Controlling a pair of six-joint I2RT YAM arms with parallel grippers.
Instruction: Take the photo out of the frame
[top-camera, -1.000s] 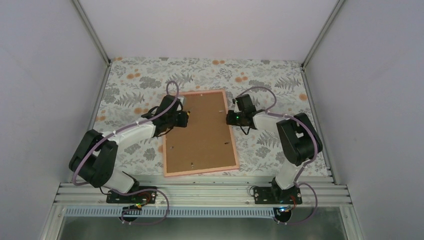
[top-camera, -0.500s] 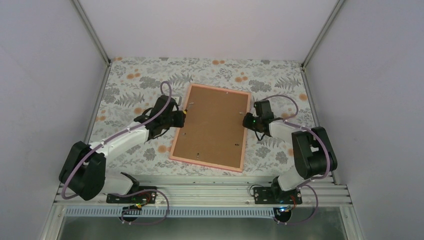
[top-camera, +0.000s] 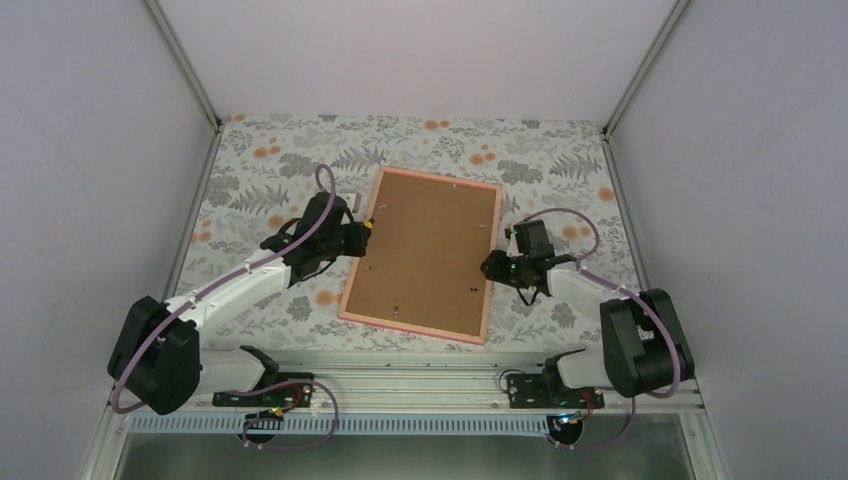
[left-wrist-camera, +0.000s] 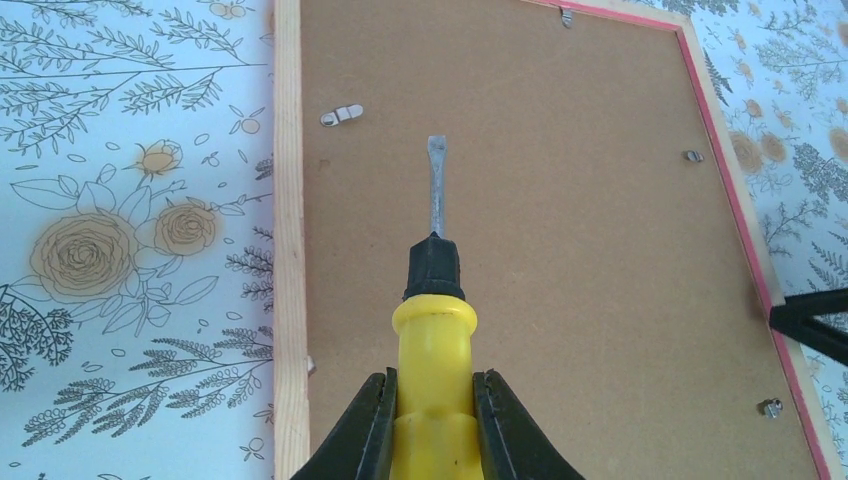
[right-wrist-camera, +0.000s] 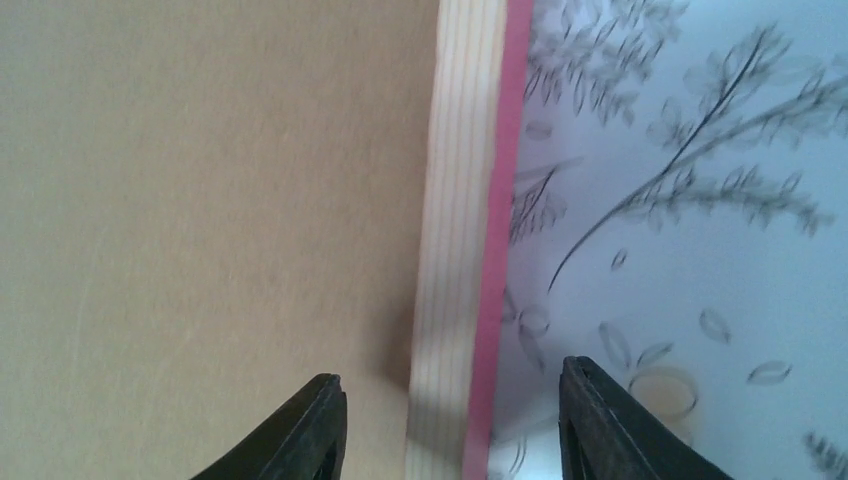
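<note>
The frame (top-camera: 425, 255) lies face down on the floral cloth, its brown board up and its pink border (top-camera: 488, 285) showing. The photo is hidden beneath the board. My left gripper (top-camera: 352, 238) (left-wrist-camera: 432, 378) is shut on a yellow-handled screwdriver (left-wrist-camera: 435, 320), whose flat blade (left-wrist-camera: 436, 185) points over the board near a metal clip (left-wrist-camera: 342, 115). My right gripper (top-camera: 492, 266) (right-wrist-camera: 452, 378) is open and straddles the frame's right rail (right-wrist-camera: 465, 250), one finger over the board, the other over the cloth.
More small metal clips sit along the board's edges (left-wrist-camera: 692, 156) (left-wrist-camera: 770, 407) (left-wrist-camera: 567, 17). The right gripper's dark finger (left-wrist-camera: 812, 325) shows at the frame's right edge in the left wrist view. Grey walls enclose the table on three sides.
The frame moved right and turned clockwise, then lay still. My right gripper opened and slid toward me along the right rail. The left gripper kept its hold on the screwdriver.
</note>
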